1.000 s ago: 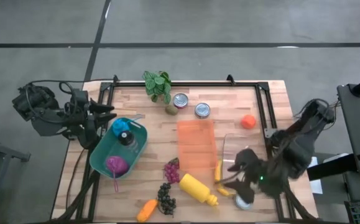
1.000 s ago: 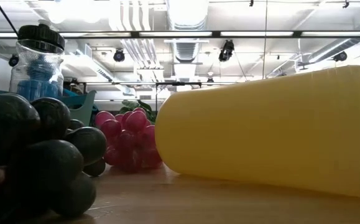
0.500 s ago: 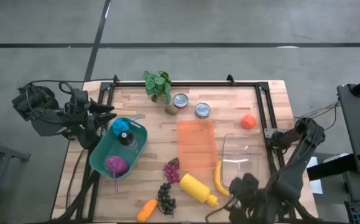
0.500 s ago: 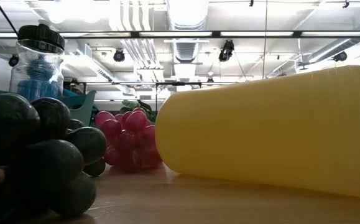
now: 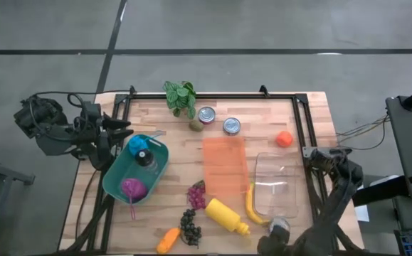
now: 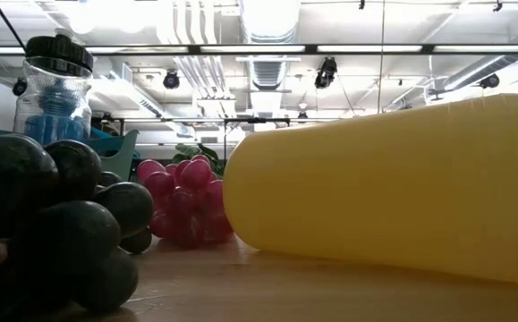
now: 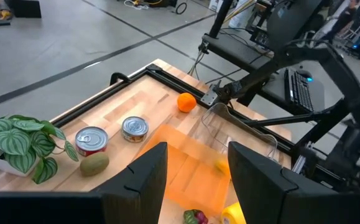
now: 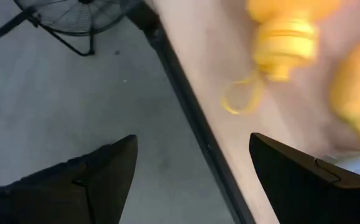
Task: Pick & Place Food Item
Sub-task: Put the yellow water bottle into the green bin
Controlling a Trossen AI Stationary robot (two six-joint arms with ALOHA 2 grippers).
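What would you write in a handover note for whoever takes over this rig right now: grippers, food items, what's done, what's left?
Left gripper: open, empty, parked off the table's left edge.
Right gripper: open, empty, at the table's front edge near the yellow bottle.
Banana lies on the table beside the clear container; orange sits behind it.
Done: nothing visibly placed in the container.
Left: pick a food item and place it.

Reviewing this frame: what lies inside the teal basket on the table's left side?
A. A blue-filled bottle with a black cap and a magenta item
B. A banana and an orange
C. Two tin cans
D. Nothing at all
A. The high view shows the teal basket holding a bottle with blue contents and a magenta item; the two cans stand on the table outside it.
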